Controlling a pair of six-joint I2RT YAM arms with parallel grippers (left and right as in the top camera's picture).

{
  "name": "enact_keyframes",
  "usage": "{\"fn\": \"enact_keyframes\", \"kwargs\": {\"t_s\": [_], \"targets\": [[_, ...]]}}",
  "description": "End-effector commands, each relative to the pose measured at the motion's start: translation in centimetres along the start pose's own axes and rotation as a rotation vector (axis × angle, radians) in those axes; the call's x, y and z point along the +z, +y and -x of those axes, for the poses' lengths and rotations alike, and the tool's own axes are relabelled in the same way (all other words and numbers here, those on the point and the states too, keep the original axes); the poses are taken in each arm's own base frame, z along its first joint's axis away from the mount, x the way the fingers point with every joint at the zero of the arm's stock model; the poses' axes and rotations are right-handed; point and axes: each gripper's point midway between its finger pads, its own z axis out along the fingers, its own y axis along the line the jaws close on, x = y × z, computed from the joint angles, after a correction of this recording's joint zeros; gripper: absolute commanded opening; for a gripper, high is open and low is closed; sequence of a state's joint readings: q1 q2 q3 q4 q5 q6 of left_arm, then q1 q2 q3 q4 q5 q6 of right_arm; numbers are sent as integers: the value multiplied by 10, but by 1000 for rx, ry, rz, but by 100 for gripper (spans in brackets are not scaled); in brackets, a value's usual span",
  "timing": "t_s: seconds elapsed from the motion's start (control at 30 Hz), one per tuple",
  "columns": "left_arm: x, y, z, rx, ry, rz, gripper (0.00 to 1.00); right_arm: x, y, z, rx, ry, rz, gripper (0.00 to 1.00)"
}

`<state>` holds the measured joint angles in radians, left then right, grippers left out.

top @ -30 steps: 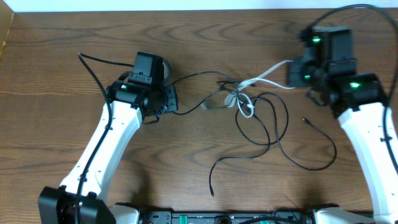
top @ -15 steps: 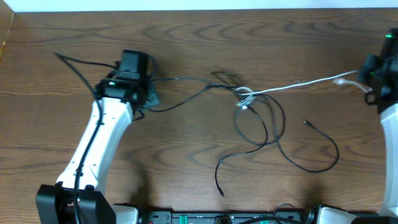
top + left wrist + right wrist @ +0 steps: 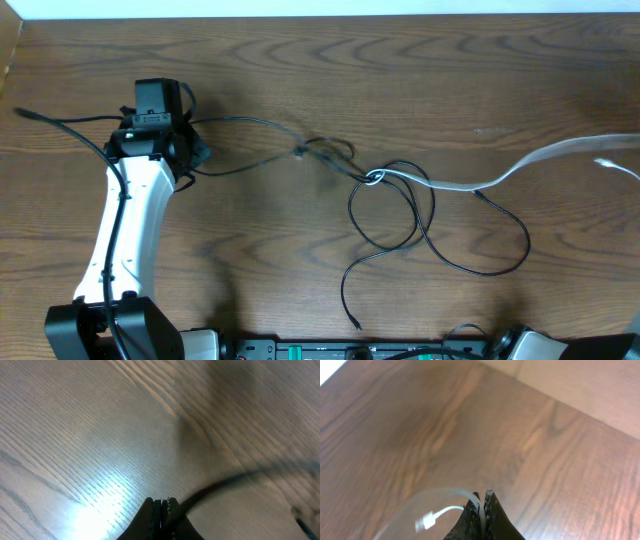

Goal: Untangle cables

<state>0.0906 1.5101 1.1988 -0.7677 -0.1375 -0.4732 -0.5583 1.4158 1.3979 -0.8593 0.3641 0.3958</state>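
The cables lie tangled at mid-table. A black cable (image 3: 250, 125) runs from my left gripper (image 3: 194, 152) to a small knot (image 3: 374, 178). From the knot a white cable (image 3: 450, 185) stretches, blurred, to the right edge. Black loops (image 3: 400, 215) hang below the knot, with a free plug end (image 3: 356, 322) near the front. In the left wrist view my left gripper (image 3: 161, 505) is shut on the black cable (image 3: 225, 482). In the right wrist view my right gripper (image 3: 481, 497) is shut on the white cable (image 3: 445, 492), whose plug (image 3: 424, 523) dangles left. The right arm is outside the overhead view.
My left arm (image 3: 125, 230) reaches up the left side of the wooden table (image 3: 300, 60). Its own thicker black wire (image 3: 60, 122) trails toward the left edge. A second loose black end (image 3: 480, 196) lies right of the loops.
The left gripper has pulled the black cable leftward. The right arm has pulled the white cable right and left the overhead view. The tangle is drawn out into a small knot.
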Motion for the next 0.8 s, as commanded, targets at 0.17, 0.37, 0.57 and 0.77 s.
{"fn": "enact_keyframes", "kwargs": {"t_s": [0.17, 0.37, 0.57, 0.77], "targets": [[0, -20, -2, -65, 48, -142, 7, 32, -24, -8, 159, 105, -6, 1], [-10, -54, -20, 15, 141, -334, 7, 40, -7, -16, 147, 151, 59, 1], [-29, -96, -59, 248, 220, -483, 7, 20, 77, -22, -82, 184, 502, 33], [-33, -106, -85, 388, 228, -431, 8, -20, 136, -54, -293, 228, 773, 53]]}}
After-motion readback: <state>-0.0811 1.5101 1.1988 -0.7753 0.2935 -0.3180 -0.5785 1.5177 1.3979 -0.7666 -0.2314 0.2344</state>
